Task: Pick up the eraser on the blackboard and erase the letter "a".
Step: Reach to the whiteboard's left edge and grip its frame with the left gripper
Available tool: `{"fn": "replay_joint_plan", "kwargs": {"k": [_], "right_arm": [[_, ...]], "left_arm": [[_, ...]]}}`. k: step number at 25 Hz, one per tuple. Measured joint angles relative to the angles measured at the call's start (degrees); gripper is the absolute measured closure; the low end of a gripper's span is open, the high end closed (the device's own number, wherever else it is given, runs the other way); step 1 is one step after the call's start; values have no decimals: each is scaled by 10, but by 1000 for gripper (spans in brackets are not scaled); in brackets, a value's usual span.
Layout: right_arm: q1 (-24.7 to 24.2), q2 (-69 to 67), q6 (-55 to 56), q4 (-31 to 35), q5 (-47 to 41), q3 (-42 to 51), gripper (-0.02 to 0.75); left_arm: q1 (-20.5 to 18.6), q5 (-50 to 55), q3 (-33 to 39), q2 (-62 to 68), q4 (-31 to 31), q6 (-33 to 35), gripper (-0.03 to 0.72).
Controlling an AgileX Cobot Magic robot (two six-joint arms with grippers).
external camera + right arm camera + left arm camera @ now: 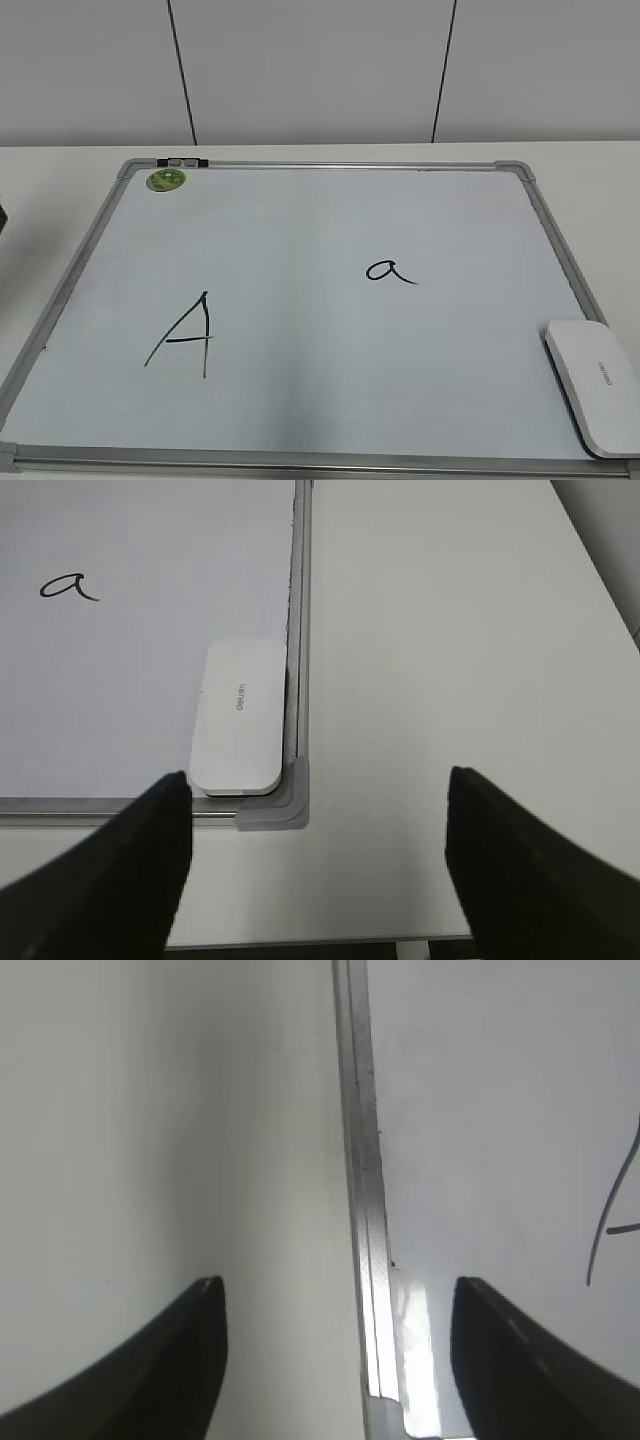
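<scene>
The right gripper (318,865) hangs with jaws spread wide and empty over bare table, just off the board's grey plastic corner. The left gripper (338,1345) is likewise spread and empty, straddling the silver frame. The eraser (240,717), a white rounded-rectangular plastic block with grey print, lies in the near right corner of the blackboard (300,240), a large white dry-erase board, pressed against the metal rim. That rim could block one finger, so the grasp may slip or nudge the board. The letter "a" (388,271), small and black, sits near the middle; the capital "A" (185,335) lies well apart, though a long stroke could still smear it.
</scene>
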State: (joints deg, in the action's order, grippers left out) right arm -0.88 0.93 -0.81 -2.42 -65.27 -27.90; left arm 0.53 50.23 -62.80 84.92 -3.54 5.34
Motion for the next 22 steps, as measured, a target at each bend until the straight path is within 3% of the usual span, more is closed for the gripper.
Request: {"fn": "replay_joint_plan", "kwargs": {"k": [10,22], "right_arm": [[0,0,0,0,0,0,151],[0,0,0,0,0,0,151]], "left_arm": [[-29,41,-90,156,-87,89,173],[-70,69,-198,293,-163,148,187]]}}
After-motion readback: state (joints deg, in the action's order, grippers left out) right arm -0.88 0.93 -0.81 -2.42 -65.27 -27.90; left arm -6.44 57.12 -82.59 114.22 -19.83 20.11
